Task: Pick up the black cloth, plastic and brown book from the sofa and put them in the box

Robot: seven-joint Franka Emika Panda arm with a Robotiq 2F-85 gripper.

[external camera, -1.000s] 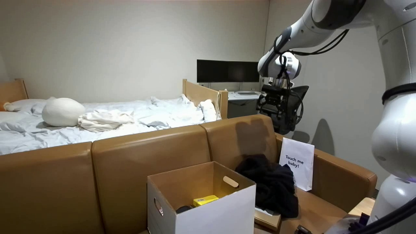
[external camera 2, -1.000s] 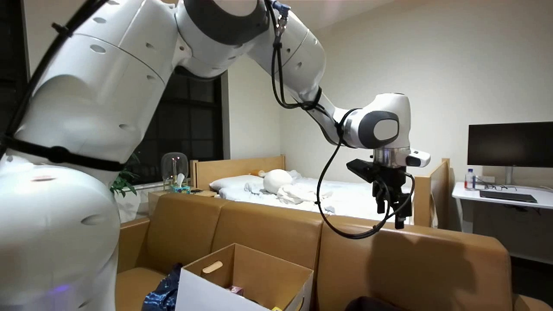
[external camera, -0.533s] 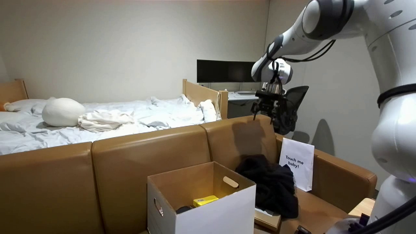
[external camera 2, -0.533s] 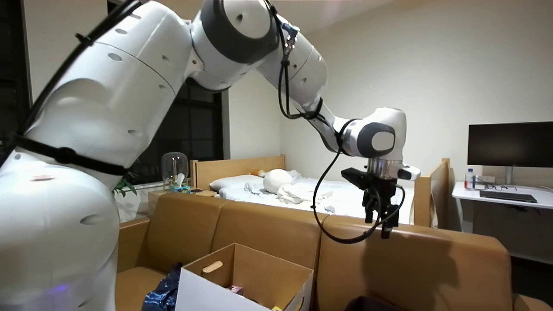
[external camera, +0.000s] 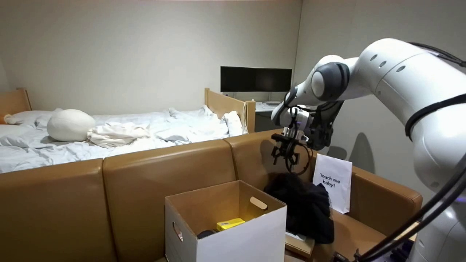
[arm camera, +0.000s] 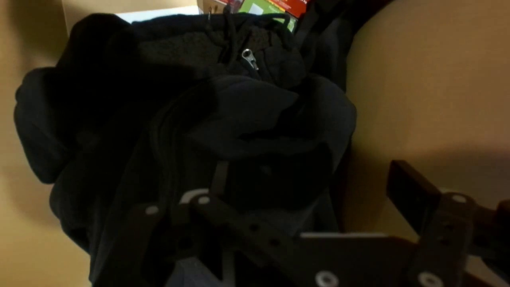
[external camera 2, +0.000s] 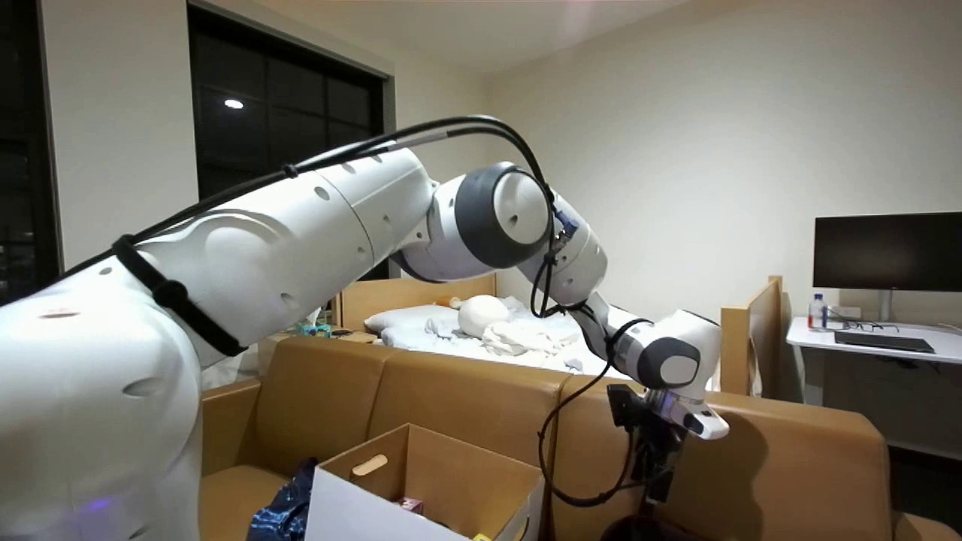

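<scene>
In an exterior view, there's the gripper [external camera: 286, 160] hanging over the black cloth [external camera: 305, 214], fingers spread apart! The box [external camera: 240, 236] stands just beside the cloth, a yellow pack [external camera: 230, 224] inside it; the book [external camera: 300, 245] pokes out at the cloth's edge, and a white bag [external camera: 331, 182] sits just behind the cloth. In an exterior view, shiny blue plastic [external camera 2: 282, 511] lies well apart from the cloth, past the box; only a sliver of cloth shows, gripper over it, touching or not, I can't tell. And the wrist view: cloth filling the middle, a zip pull [arm camera: 250, 59] on it, red-and-green packaging [arm camera: 275, 8] at its edge, one finger in front of the cloth, the other out over the sofa [arm camera: 430, 79] beside it.
</scene>
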